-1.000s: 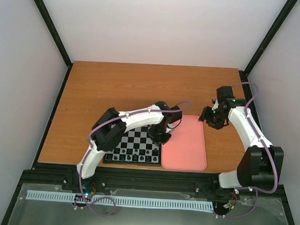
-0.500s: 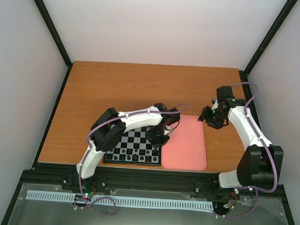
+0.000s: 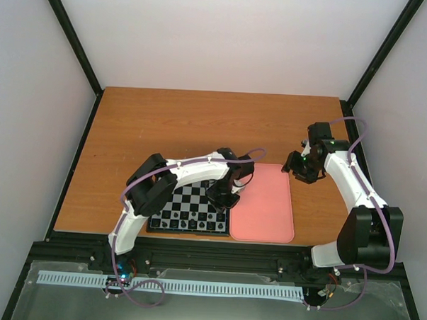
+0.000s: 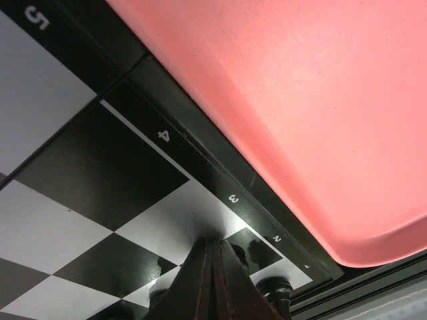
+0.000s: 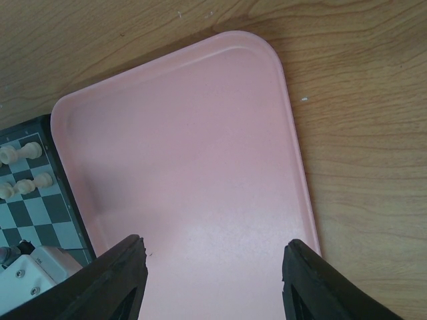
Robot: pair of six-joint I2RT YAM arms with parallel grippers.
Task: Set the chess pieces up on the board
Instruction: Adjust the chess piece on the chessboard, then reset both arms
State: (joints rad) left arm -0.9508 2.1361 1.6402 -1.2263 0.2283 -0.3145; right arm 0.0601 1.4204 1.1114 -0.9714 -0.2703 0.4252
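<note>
The board, black and pale grey checks with a black rim, lies near the table's front edge. Tiny black chess pieces stand in its near rows. My left gripper is shut with nothing between the fingers, low over the board's right edge. In the left wrist view its tips rest at a pale square by the rim's "3", and a black piece stands just beside them. My right gripper hangs open over the pink tray's far right corner, empty.
The pink tray lies against the board's right side and its floor holds nothing. Cream-white pieces stand on the board's far rows. Bare wooden table stretches behind both.
My left gripper has shifted slightly toward the table's front over the board's right edge, still shut. The right arm has not moved.
</note>
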